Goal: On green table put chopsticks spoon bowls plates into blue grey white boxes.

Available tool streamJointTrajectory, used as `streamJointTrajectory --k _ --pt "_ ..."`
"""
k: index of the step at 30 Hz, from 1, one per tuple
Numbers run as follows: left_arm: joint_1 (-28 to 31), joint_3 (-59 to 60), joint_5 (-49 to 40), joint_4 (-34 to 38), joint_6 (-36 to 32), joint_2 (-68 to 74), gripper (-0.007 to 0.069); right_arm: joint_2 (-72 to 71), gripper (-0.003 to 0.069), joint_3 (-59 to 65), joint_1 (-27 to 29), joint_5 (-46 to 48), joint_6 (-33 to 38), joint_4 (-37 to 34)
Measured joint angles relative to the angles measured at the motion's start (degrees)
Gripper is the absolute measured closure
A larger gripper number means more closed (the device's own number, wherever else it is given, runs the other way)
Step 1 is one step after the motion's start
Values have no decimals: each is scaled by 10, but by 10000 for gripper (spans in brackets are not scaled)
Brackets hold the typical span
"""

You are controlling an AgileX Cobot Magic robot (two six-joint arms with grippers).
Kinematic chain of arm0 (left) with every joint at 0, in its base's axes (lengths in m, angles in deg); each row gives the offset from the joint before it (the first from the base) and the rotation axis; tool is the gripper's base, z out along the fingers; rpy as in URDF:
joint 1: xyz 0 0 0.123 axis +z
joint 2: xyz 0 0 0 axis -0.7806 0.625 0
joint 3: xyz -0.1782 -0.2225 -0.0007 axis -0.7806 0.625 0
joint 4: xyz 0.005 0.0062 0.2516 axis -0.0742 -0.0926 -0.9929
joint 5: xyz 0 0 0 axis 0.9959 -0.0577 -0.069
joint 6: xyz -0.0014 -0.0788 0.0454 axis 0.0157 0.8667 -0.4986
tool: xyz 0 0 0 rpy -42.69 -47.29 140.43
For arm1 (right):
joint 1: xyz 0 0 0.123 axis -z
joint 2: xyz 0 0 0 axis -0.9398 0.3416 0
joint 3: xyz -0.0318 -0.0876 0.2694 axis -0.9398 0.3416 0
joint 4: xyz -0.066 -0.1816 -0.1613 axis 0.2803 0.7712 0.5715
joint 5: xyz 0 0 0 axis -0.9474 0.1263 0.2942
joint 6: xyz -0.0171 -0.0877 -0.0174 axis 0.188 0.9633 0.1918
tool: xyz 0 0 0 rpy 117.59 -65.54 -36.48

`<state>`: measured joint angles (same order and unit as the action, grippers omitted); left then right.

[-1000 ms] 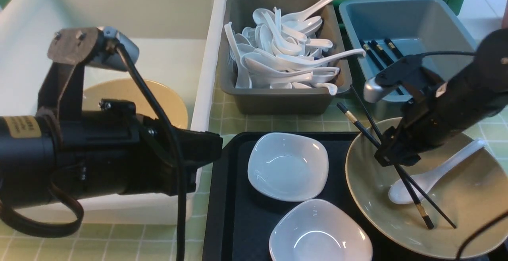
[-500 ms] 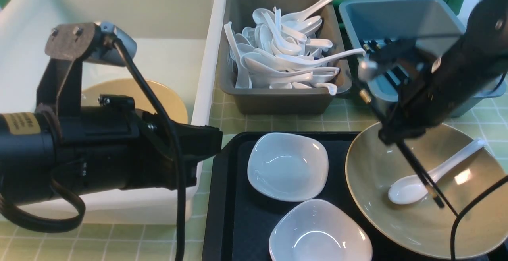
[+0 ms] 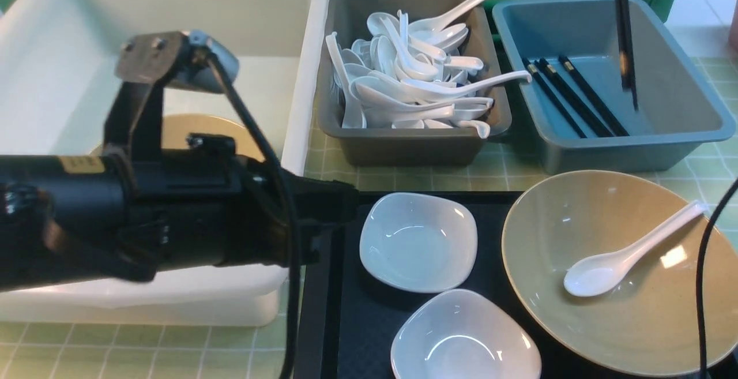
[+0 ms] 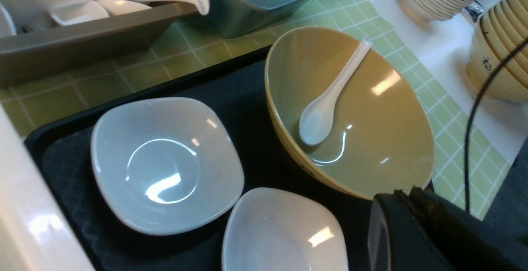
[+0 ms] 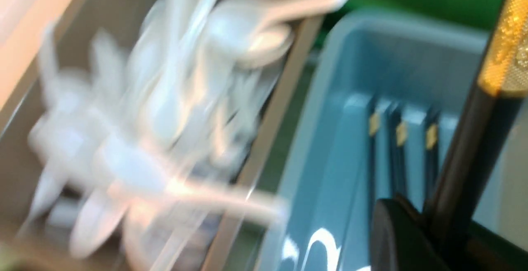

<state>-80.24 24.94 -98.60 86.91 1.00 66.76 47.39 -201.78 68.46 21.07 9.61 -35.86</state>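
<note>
Two black chopsticks (image 5: 466, 168) with gold bands are standing close to the lens, clamped in the right gripper (image 5: 433, 238), whose dark finger (image 5: 396, 242) is lying against them. Behind them, three more chopsticks (image 5: 398, 159), black with gold bands, are lying side by side on the floor of the blue box (image 5: 330, 118). Just beside it, the grey box (image 5: 264, 139) is holding a blurred heap of white spoons (image 5: 165, 110), with one handle jutting over the rim toward the blue box
</note>
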Motion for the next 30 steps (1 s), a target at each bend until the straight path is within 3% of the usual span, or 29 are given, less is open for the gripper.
streamJointTrajectory --k 7,15,19,20,25,30 --pt "0 0 -18 111 -144 12 626 141 599 -62 14 -36 -3 -6" --pt "0 0 -18 134 -179 12 626 200 573 -63 14 -42 0 -1" --pt "0 0 -18 134 -187 12 626 185 502 -62 14 -43 9 12" --pt "0 0 -15 133 -190 12 626 166 449 -59 14 -36 15 16" --pt "0 0 2 110 -194 12 626 105 332 -58 14 6 31 16" --pt "0 0 14 78 -193 8 626 20 286 -58 1 102 95 18"
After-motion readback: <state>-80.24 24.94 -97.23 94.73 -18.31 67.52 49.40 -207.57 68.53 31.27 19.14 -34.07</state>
